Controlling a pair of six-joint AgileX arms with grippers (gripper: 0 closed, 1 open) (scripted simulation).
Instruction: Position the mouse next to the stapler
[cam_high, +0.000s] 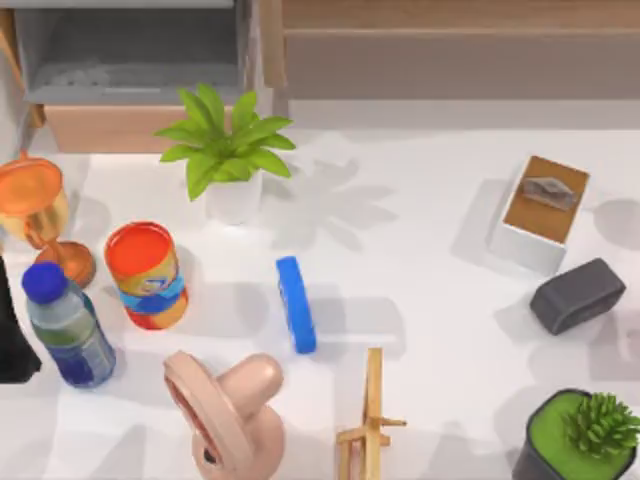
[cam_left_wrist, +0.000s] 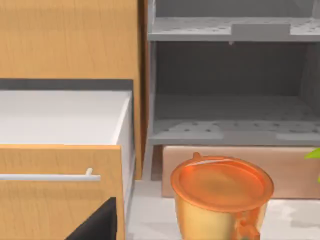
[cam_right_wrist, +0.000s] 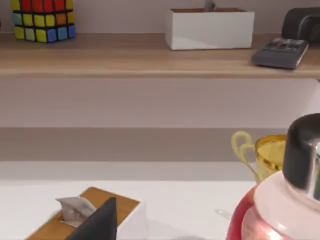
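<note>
The mouse (cam_high: 578, 295), a dark grey rounded block, lies near the table's right edge, just in front of the tissue box (cam_high: 540, 210). The stapler (cam_high: 296, 304), a bright blue narrow bar, lies near the table's middle, far to the left of the mouse. My left gripper (cam_high: 12, 335) is a dark shape at the table's left edge beside the water bottle (cam_high: 68, 325); a dark part of it shows in the left wrist view (cam_left_wrist: 97, 225). A dark part of my right gripper (cam_right_wrist: 97, 222) sits close to the tissue box (cam_right_wrist: 90, 210). Neither gripper touches the mouse or the stapler.
Left of the stapler stand an orange can (cam_high: 147, 275) and an orange goblet (cam_high: 40, 215). A potted plant (cam_high: 228, 150) is behind it. A pink kettlebell (cam_high: 225, 410) and a wooden stand (cam_high: 370, 420) are in front. A dark plant pot (cam_high: 580, 435) fills the front right corner.
</note>
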